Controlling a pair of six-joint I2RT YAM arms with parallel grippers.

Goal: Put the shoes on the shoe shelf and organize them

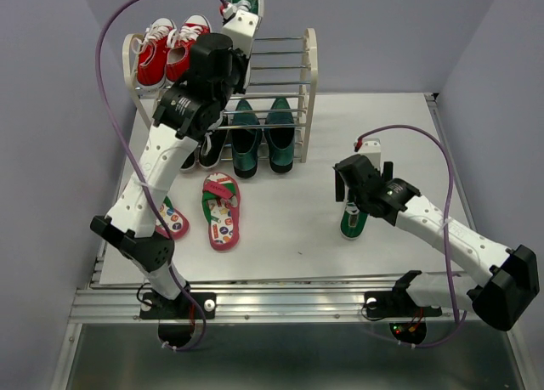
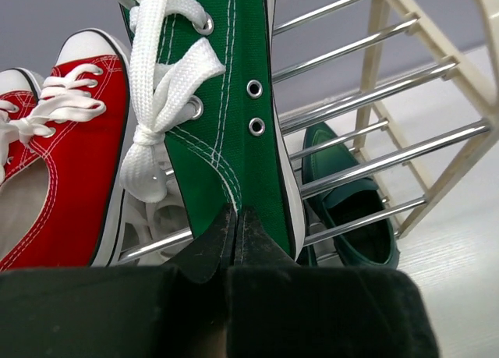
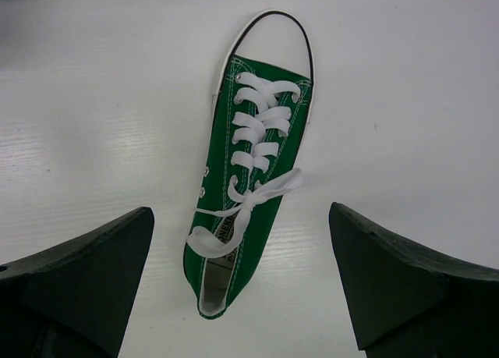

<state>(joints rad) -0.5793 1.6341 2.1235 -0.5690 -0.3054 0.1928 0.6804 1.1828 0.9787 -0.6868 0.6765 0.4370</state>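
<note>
**Q:** What carries the scene?
**A:** A white desk, with the shoe shelf standing at its far side. Its tiers are open chrome rods, so a shoe can be lowered or slid in from the front.

**Q:** How are the tiers filled?
**A:** Red sneakers take the left of the top tier. The dark green loafers sit side by side on the lowest tier. To the right of the red pair the top rods are bare, which is probably why a shoe is held there.

**Q:** Which shoes are not yet shelved?
**A:** The flip-flops lie on the desk in front of the shelf, one partly under the left arm. The second green sneaker rests on the desk well apart from the shelf.

**Q:** And the claws?
**A:** The left claw is clamped on the rear canvas of the green sneaker. It holds the sneaker over the top tier just beside the red pair, toe pointing away. A rear grip leaves the toe free to go in first. Whether the sole touches the rods cannot be told. The right claw hovers above the second green sneaker with its fingers spread wide on either side and holds nothing. It appears set to pinch across the shoe's width near the heel.
</note>
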